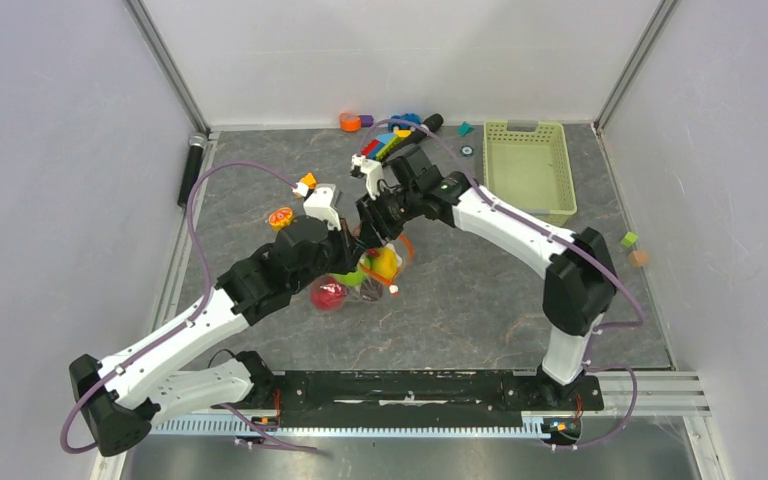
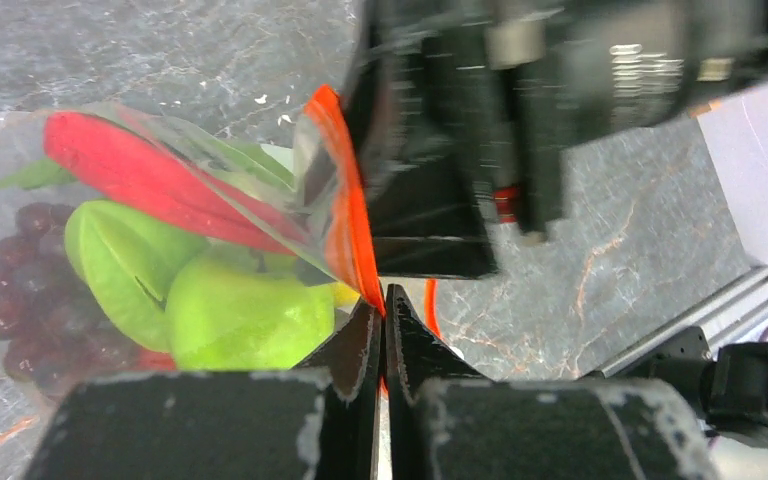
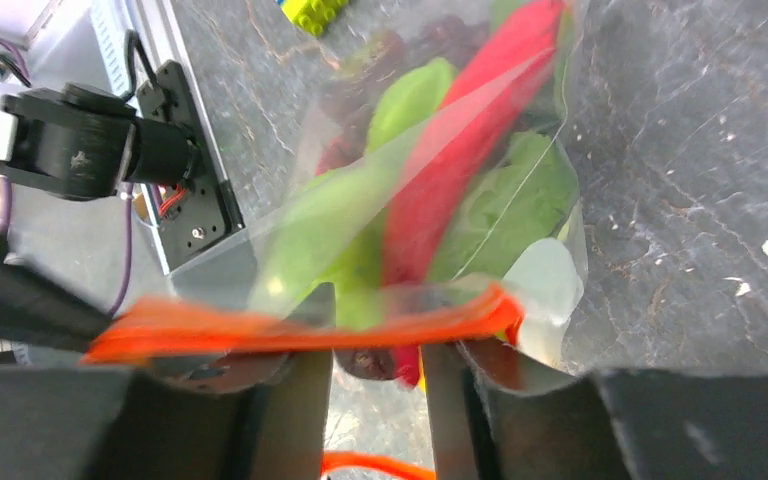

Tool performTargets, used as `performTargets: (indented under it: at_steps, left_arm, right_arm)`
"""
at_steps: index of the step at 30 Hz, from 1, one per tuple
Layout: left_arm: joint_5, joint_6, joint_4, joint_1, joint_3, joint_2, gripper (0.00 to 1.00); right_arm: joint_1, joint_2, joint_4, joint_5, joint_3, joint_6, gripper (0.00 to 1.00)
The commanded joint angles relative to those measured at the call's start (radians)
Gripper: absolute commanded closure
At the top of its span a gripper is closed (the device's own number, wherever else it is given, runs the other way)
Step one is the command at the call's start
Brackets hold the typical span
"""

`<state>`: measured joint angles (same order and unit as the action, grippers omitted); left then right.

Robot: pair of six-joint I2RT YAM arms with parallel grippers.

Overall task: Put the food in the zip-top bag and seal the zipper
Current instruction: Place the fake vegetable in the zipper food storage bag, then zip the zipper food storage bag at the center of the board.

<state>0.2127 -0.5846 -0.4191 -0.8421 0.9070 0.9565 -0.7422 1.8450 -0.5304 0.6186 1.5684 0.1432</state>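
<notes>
Two black-and-white robot arms meet over the middle of a grey marbled table [image 1: 480, 300]. Between them is a clear, crinkly zip-top plastic bag [image 1: 372, 278], already loaded with toy food.

The left gripper [image 2: 384, 312] is pinched tight on the bag's thin red-orange zipper strip [image 2: 345, 200], fingers together and the strip rising from between them. The right gripper [image 3: 375, 352] sits just on the far side with its jaws apart. The strip crosses in front of its two black fingers [image 3: 290, 400] and is not clamped between them.

Through the plastic show a long red plastic chili [image 2: 140, 170], bright green toy fruits [image 2: 245, 318] and a dark red grape bunch [image 2: 15, 295]. From overhead a yellow toy fruit [image 1: 386, 262] shows inside. The grape bunch sits at the bag's near-left end, inside it.

Both wrists crowd over the bag's mouth and hide most of it from the top camera. The right gripper's dark body fills the upper part of the left wrist view and cuts off the far run of the strip.

- **Just left of the left wrist:** an orange-slice toy [image 1: 281, 217].
- **Beyond the right gripper:** a heap of coloured building blocks [image 1: 390, 145].
- **Far right:** a pale green plastic basket [image 1: 528, 168].
- **Far left edge:** a black cylinder [image 1: 192, 170].
- **By the right wall:** a small green block [image 1: 630, 240] and a tan block [image 1: 638, 258].
</notes>
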Motion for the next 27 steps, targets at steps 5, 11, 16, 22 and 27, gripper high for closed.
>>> performTargets:
  at_steps: [5, 11, 16, 22, 27]
  left_arm:
    - [0.143, -0.057, -0.013, -0.003, 0.062, 0.007, 0.97]
    - [0.179, -0.055, -0.024, -0.003, 0.069, -0.002, 0.97]
    - [0.205, -0.049, -0.043, -0.003, 0.069, -0.01, 0.96]
    - [0.157, -0.006, -0.038, -0.003, 0.076, -0.011, 0.96]
    - [0.08, 0.079, -0.021, -0.003, 0.081, -0.011, 0.96]
  right_arm:
    - [0.011, -0.251, 0.065, 0.021, -0.059, -0.163, 0.02]
    - [0.023, -0.324, -0.001, 0.023, -0.081, -0.283, 0.02]
    - [0.032, -0.402, 0.002, -0.023, -0.111, -0.363, 0.02]
    - [0.052, -0.66, 0.43, -0.313, -0.424, -0.364, 0.02]
    - [0.052, -0.887, 0.839, -0.439, -0.835, -0.621, 0.02]
